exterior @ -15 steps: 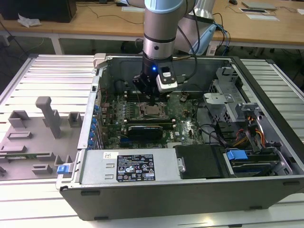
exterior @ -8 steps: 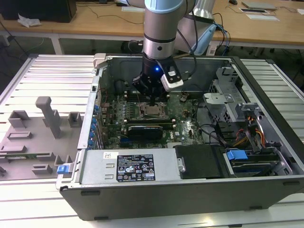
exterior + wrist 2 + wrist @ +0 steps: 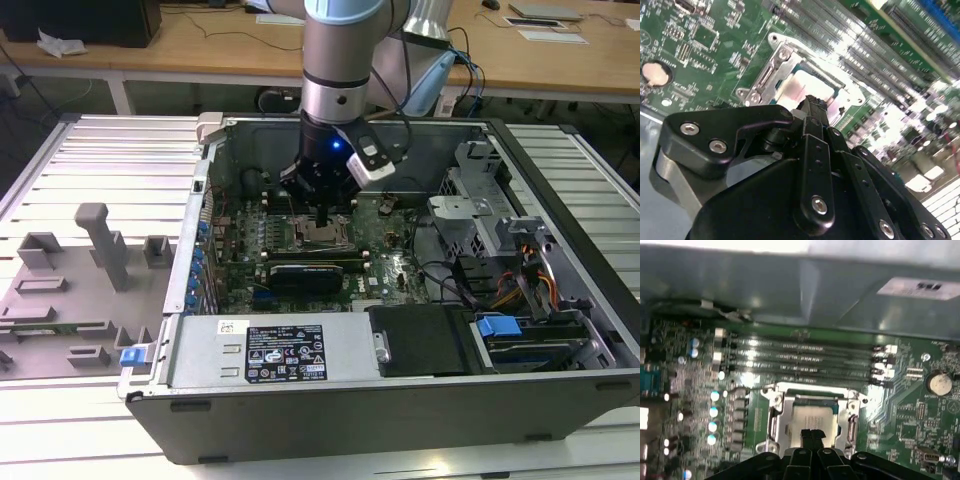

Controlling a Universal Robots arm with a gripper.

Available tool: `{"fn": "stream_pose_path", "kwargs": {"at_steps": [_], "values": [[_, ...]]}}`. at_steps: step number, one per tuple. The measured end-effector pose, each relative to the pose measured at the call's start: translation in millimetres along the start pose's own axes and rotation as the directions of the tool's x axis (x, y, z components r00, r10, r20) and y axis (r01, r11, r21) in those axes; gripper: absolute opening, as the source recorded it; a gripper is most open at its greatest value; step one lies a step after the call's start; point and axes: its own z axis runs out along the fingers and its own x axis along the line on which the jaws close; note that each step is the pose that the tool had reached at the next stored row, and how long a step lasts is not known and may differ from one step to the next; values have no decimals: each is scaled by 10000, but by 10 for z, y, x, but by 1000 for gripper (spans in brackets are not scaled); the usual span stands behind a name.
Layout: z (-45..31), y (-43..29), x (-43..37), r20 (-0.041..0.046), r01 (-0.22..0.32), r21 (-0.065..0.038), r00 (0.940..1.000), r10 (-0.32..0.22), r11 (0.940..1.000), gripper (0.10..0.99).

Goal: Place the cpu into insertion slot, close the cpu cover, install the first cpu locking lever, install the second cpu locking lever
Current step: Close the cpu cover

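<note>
The black two-fingered gripper has its fingertips pressed together, with nothing between them. It hangs just above the one small square silvery-grey cpu. The cpu lies flat with its top face up. It is square, so it has no long axis, and its edges run along those of the square insertion slot that holds it. One thin silver-grey metal cpu cover lies flat around it. Beyond the gripper run four long narrow memory slots, parallel to the cover's far edge. To one side sits one round silver coin battery. The exterior view adds one black graphics card in front of the gripper.
</note>
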Motion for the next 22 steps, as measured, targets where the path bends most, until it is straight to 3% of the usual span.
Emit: {"fn": "stream_pose_path", "kwargs": {"at_steps": [2, 6, 11, 12, 13, 18, 22], "values": [[1, 1, 1, -20, 229, 333, 9997, -229, 9992, 106], [20, 3, 6, 150, 575, 379, 9982, -581, 9976, 106], [22, 3, 13, 177, 578, 363, 9981, -585, 9977, 106], [23, 4, 17, 262, 578, 182, 9980, -583, 9982, 106], [23, 4, 21, 296, 575, 96, 9979, -578, 9983, 106], [37, 9, 63, 386, 570, 70, 9976, -572, 9984, 106], [63, 16, 125, 377, 366, 68, 9986, -368, 9993, 106]]}}
